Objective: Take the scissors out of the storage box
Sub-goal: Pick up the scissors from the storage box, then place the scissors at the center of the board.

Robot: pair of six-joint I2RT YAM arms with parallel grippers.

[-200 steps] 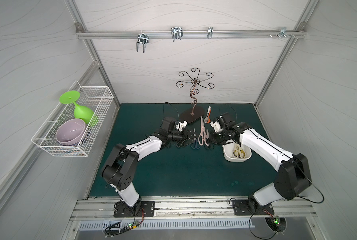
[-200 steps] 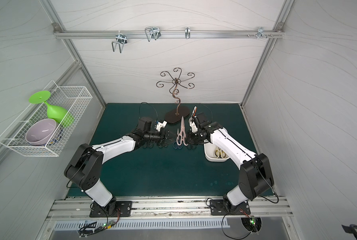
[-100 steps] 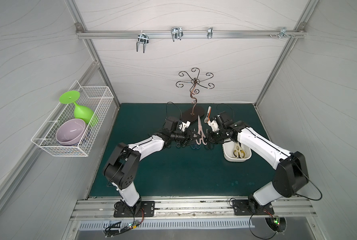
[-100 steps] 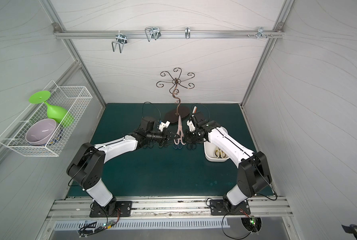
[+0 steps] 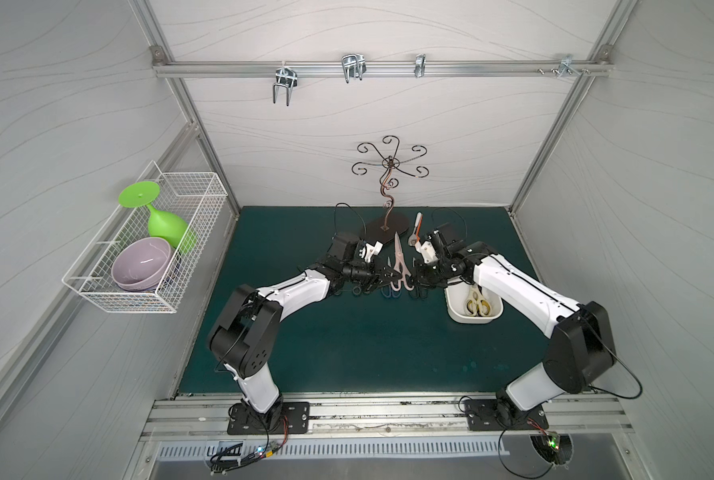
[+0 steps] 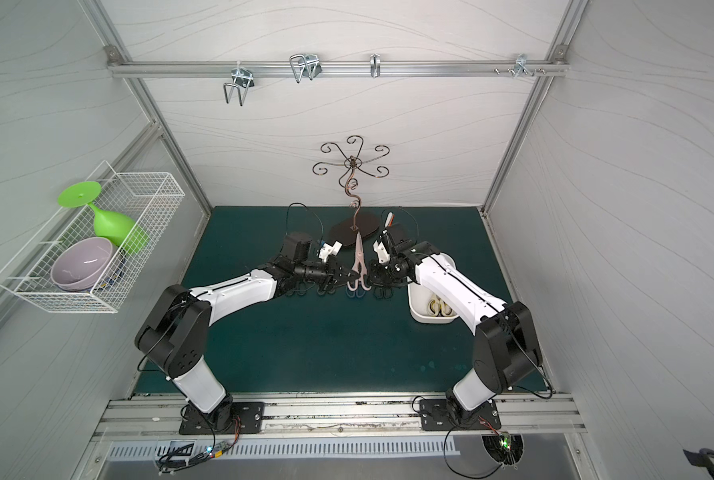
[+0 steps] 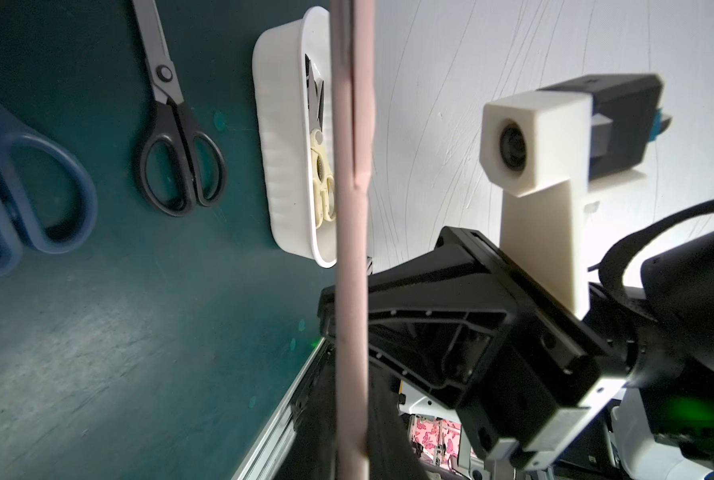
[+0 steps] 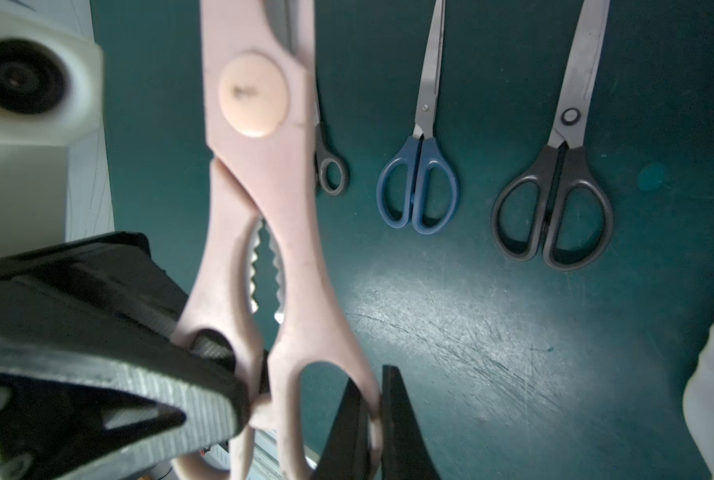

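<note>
Pink shears (image 8: 264, 174) — serrated inner handles.

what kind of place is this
Likely a robot test cell rather than a home: aluminium frame enclosing white panels, two robot arms bolted to a base rail, dark green mat.

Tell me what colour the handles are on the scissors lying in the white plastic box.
Cream-yellow; those scissors show clearest in the left wrist view.
</note>
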